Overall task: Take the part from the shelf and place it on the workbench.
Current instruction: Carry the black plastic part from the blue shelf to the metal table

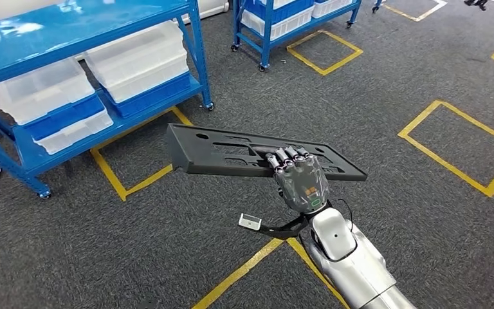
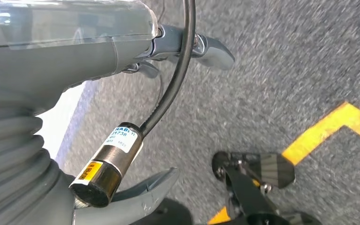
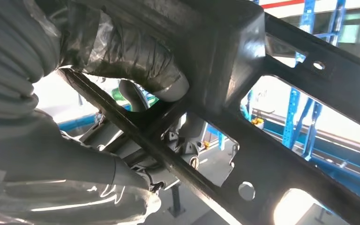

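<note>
Part (image 1: 231,151), a long flat black plastic frame with cut-outs, is held off the floor in front of the robot, grasped by the right hand (image 1: 301,180) a little right of the middle of its near edge. In the right wrist view the thumb (image 3: 136,65) is pressed against a rib of the frame. The left hand (image 2: 75,51) is seen above the grey carpet (image 1: 373,96) with nothing in it; its fingers are spread. The blue shelf (image 1: 196,45) with white bins (image 1: 138,58) is seen to the left, and no workbench is in sight. Because the frame is gripped off-centre, sagging or twisting out of the grasp is judged the main risk while walking; its far end could also be knocked against the shelf.
</note>
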`<state>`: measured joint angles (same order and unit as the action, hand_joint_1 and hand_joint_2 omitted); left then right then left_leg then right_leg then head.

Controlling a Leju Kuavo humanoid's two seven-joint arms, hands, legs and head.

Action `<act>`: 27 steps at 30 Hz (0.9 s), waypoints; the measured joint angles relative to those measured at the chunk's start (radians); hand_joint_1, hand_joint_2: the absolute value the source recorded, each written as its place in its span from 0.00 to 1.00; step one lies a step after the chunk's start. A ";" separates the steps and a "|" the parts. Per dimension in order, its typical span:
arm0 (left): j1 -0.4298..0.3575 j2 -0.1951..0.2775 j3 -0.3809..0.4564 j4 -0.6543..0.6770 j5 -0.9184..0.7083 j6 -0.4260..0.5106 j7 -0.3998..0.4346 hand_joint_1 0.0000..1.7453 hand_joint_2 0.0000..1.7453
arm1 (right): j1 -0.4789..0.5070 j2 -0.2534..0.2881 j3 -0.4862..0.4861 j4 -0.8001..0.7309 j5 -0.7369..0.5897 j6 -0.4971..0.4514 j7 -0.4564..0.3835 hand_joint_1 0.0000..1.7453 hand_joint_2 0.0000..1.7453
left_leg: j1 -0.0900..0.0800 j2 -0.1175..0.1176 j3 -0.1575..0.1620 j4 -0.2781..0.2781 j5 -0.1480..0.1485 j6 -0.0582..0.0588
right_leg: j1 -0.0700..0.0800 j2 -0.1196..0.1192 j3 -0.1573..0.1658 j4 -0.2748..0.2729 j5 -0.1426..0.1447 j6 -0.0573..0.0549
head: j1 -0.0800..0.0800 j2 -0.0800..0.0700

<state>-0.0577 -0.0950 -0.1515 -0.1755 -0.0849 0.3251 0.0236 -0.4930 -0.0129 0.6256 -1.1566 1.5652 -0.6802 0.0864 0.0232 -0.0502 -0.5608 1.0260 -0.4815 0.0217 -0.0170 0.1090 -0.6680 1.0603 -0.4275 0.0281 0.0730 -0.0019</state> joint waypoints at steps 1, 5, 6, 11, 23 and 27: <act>0.000 0.000 0.000 0.000 0.000 0.000 0.000 0.00 1.00 | -0.001 -0.002 0.000 -0.001 0.000 0.000 0.001 1.00 1.00 | 0.001 0.015 0.001 -0.007 0.005 0.005 | 0.003 -0.035 -0.015 0.030 -0.020 0.003 | 0.002 0.000; 0.004 0.000 0.000 0.000 -0.006 0.000 -0.001 0.00 1.00 | -0.001 -0.004 0.000 -0.005 0.000 0.000 0.008 1.00 1.00 | -0.005 0.078 -0.002 -0.009 0.007 0.012 | 0.000 -0.103 -0.105 0.236 -0.117 0.014 | 0.006 0.000; 0.004 0.000 0.000 0.000 -0.009 0.000 -0.001 0.00 1.00 | 0.000 -0.006 0.000 -0.005 0.000 0.000 0.011 1.00 1.00 | -0.005 0.092 -0.002 -0.009 0.007 0.012 | -0.001 -0.105 -0.100 0.236 -0.108 0.015 | 0.006 0.000; -0.001 -0.001 0.000 0.000 -0.012 0.001 -0.004 0.00 1.00 | -0.004 -0.012 0.000 -0.017 0.000 0.000 0.023 1.00 1.00 | -0.012 0.150 0.005 -0.007 -0.002 -0.003 | 0.016 -0.174 0.051 -0.023 -0.014 -0.008 | 0.006 0.000; 0.004 -0.004 0.000 0.000 -0.018 0.000 -0.009 0.00 1.00 | -0.007 -0.033 0.000 -0.030 0.000 0.000 0.052 1.00 1.00 | -0.002 0.046 -0.082 0.187 -0.071 -0.033 | 0.009 -0.035 0.050 -0.032 -0.004 -0.044 | 0.004 0.000; 0.005 -0.004 0.000 0.001 -0.025 -0.001 -0.008 0.00 1.00 | -0.011 -0.039 0.000 -0.033 0.000 0.000 0.061 1.00 1.00 | 0.004 -0.036 -0.015 0.025 -0.013 -0.025 | 0.005 0.018 0.029 -0.011 -0.006 -0.021 | 0.004 0.000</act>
<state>-0.0528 -0.0988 -0.1514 -0.1748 -0.1102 0.3244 0.0160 -0.5036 -0.0517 0.6260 -1.1900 1.5656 -0.6802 0.1476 0.0271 -0.0860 -0.5756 1.0514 -0.4947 -0.0038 -0.0117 0.1274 -0.6389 1.0489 -0.4337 0.0067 0.0770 -0.0019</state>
